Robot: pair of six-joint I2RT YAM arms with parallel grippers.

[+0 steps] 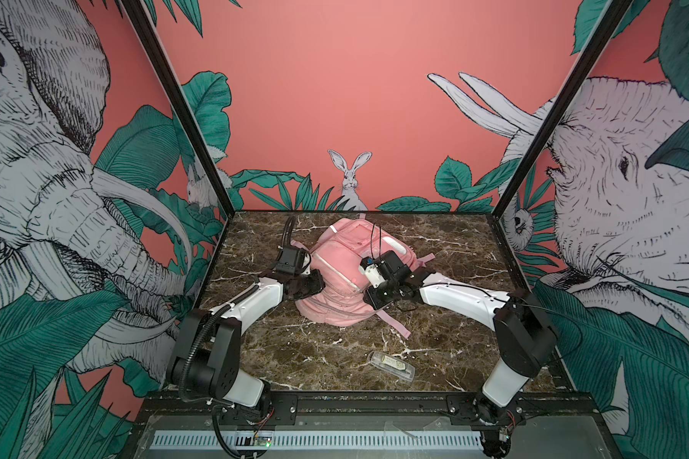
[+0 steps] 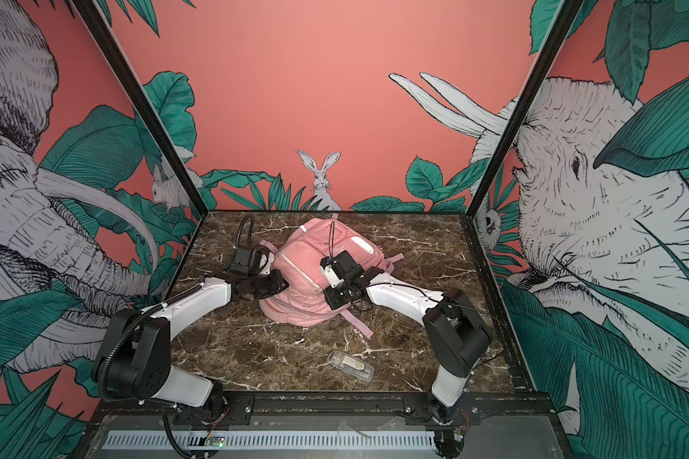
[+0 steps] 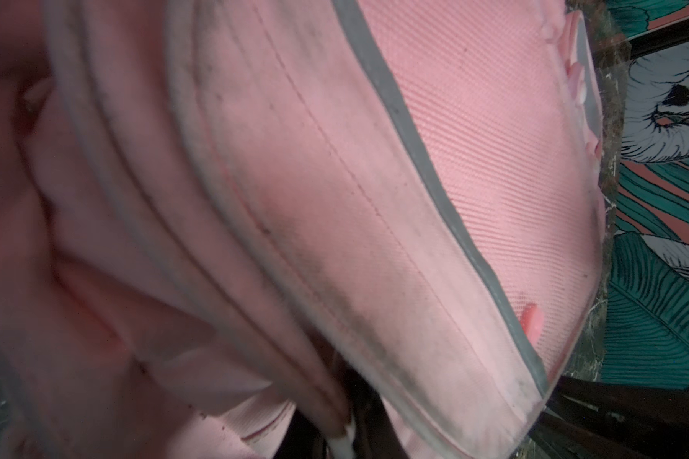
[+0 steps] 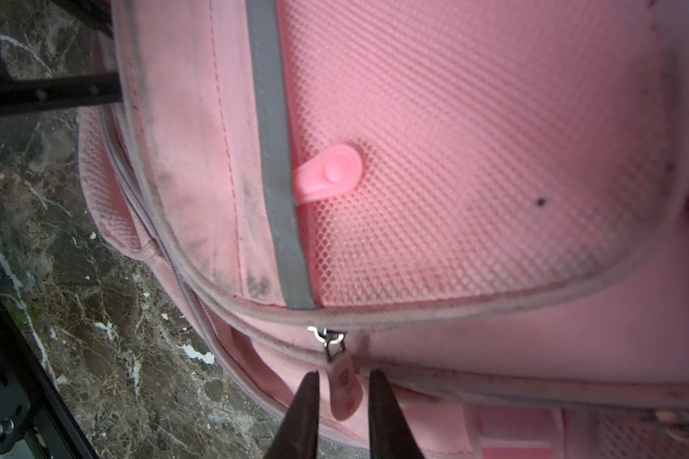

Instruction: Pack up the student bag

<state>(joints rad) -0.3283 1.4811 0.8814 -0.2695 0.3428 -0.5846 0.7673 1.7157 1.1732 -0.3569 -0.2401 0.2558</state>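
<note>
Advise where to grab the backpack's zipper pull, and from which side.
I'd pinch the flat pink tab of the zipper pull, below its metal ring, across its width. Come from its free end, as the right gripper does: the tab lies loose on the backpack, pointing between the fingers.

Student bag (image 1: 337, 274) centre table (image 1: 279, 357), case (image 1: 390, 365) before it; left pincer (image 1: 313, 284) seemingly at bag's left, right pincer (image 4: 343, 377) right.

on the near side of the student bag (image 1: 337, 274) the table (image 1: 295, 357) lies bare but for a clear case (image 1: 390, 365), while the left arm (image 1: 255, 296) and right arm (image 1: 454, 296) hem its flanks.
</note>
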